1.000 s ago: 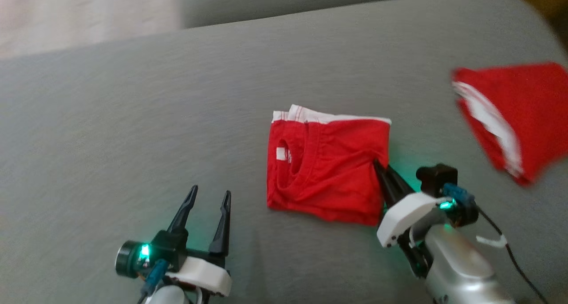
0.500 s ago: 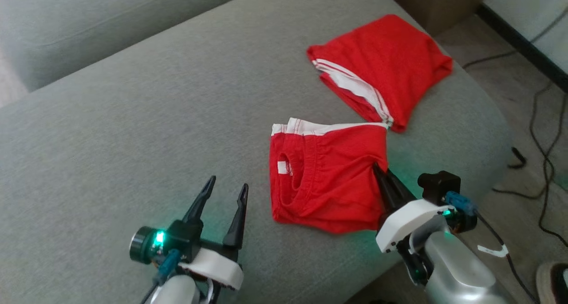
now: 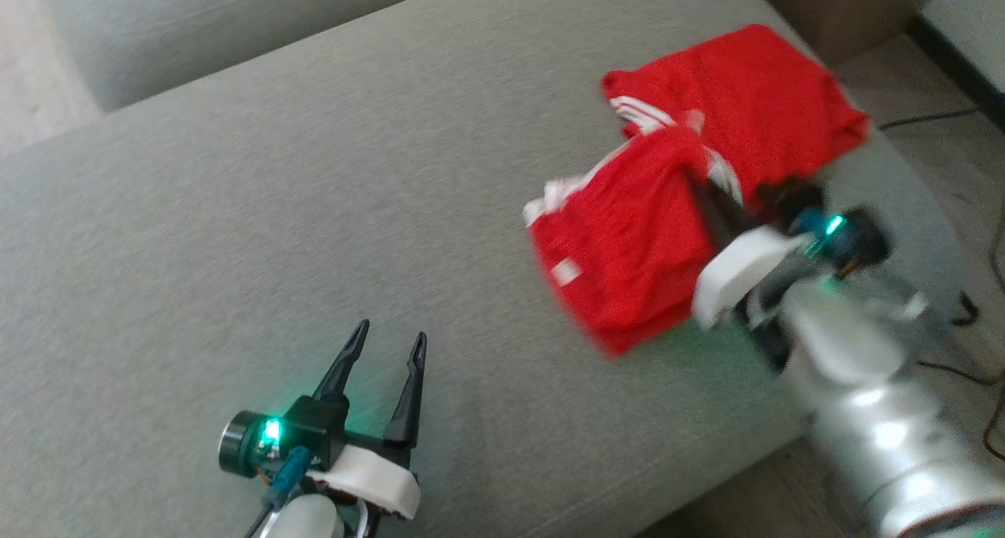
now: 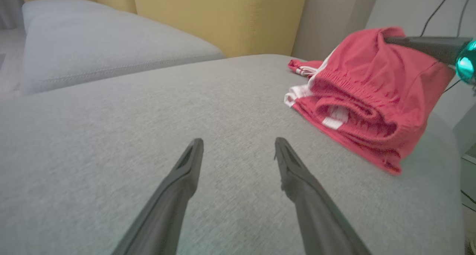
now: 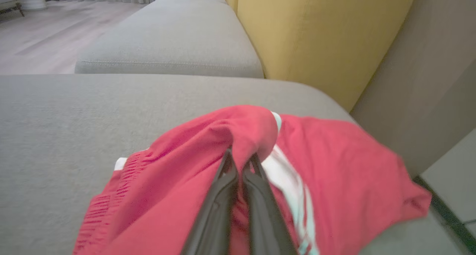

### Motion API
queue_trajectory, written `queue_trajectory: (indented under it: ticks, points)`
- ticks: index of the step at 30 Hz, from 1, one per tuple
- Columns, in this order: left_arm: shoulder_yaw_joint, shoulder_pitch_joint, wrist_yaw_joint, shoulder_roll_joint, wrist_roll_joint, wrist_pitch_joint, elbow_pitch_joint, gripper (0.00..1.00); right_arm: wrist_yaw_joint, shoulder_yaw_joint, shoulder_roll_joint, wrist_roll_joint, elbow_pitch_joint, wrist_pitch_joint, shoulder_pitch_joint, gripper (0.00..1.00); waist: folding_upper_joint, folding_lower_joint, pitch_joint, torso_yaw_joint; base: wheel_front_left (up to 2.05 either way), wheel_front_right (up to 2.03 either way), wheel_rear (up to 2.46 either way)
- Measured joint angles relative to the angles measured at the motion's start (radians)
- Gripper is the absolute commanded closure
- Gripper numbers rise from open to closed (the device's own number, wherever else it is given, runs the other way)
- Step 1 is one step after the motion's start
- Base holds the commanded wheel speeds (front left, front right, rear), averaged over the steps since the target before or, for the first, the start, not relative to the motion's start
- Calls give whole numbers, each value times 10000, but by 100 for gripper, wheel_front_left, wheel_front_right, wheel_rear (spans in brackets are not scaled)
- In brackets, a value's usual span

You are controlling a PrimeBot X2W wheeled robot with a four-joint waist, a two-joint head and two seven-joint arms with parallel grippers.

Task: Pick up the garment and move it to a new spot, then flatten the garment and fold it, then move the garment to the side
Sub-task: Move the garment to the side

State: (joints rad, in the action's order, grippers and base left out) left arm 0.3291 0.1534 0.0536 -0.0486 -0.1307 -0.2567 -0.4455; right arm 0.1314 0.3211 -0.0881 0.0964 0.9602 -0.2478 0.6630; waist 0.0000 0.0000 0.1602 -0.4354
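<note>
Moving aside seems in hand: the right gripper (image 5: 241, 158), clenched on a corner of the folded red white-banded cloth shorts (image 3: 620, 271), holds them half-raised against a second red cloth garment (image 3: 769, 90), with the spread-fingered left gripper (image 3: 391, 331) idle well apart from it; next, lower and release.

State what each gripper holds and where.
The right gripper, jaws shut, pinches the folded red fabric shorts with white trim by a bunched edge. The left gripper holds nothing.
</note>
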Motion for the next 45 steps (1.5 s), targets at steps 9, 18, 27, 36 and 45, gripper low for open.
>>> queue_trajectory:
  ticks: [9, 18, 27, 36, 45]
  points:
    - [-8, 28, 84, 0, 92, 2, 12, 0, 0, -587, -1662, -1335, 1672, 441, 1923, 100, 0, 1, 433, 932, 0, 0, 0]
    - [-134, 181, 90, 0, 280, 0, 61, 0, 0, -2615, -2817, -3124, 2111, 675, 2964, 0, 0, 1, 936, 1335, 0, 0, 0]
    - [-541, 333, 69, 4, 383, 0, 81, 0, 0, -4847, -1831, -4017, 1390, 81, 2836, 0, 0, 0, 929, 1170, 0, 0, 0]
    - [-1185, 293, -217, 4, 420, 0, 293, 0, 0, -4809, 104, -3080, -1292, -21, 920, 0, 0, 0, 669, 1401, 0, 0, 0]
    - [-1755, 162, -548, 12, 242, 0, 399, 0, 0, -3659, 270, -667, -2761, -29, -1482, 0, 0, -1, 235, 2185, 0, 0, 0]
